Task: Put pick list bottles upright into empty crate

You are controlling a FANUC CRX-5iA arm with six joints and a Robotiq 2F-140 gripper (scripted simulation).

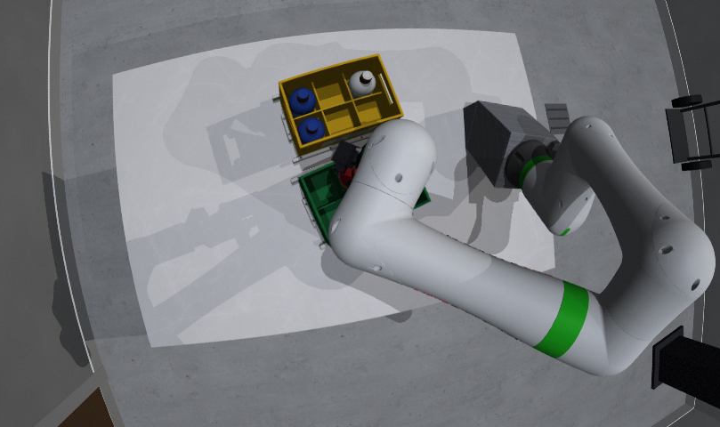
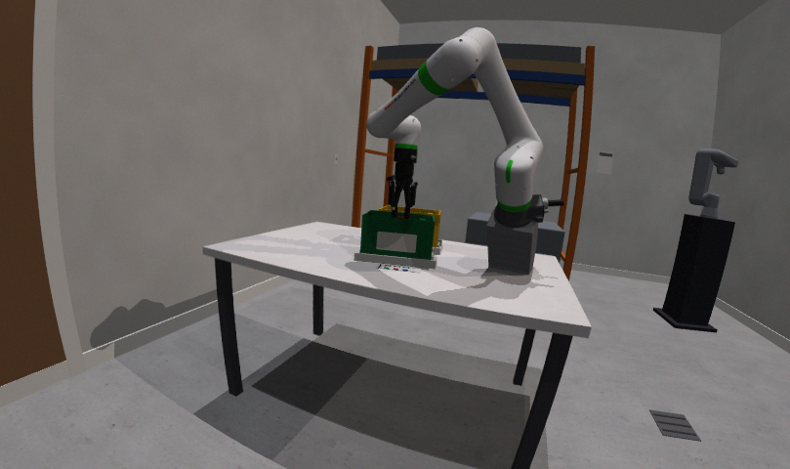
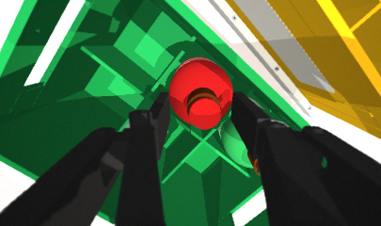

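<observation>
1. One strip of paper, the pick list (image 2: pixel 399 268), lay on the desk (image 2: pixel 306 255) just in front of the green crate (image 2: pixel 368 232). Its colored marks were too small to read.
2. Inside the green crate, a red bottle (image 3: pixel 200 91) stood upright in a cell on the side toward the yellow crate. The wrist view looked straight down on its cap.
3. The tool (image 3: pixel 200 101) hung directly above that bottle. Its fingers stood apart, one on each side of the cap, with a gap showing on both sides, so it gripped nothing.
4. A pale green rounded shape sat just beside the red bottle, partly behind one finger. Whether it was another bottle could not be told.
5. The step in hand looked like the release of the red bottle into the green crate.
6. The next move probably called for a straight lift out of the green crate. That would keep the fingers off the cap and the dividers, so the bottle would not tip and the crate would not shift. After that, the pick list would need checking for what was still owed.
7. Beyond the green crate, nearly touching it, sat the yellow crate (image 1: pixel 287 84).
8. Two blue bottles (image 1: pixel 302 100) (image 1: pixel 311 129) stood in its end cells. A white bottle (image 1: pixel 361 82) stood in the far corner from the green crate, and the other three cells held nothing.
</observation>
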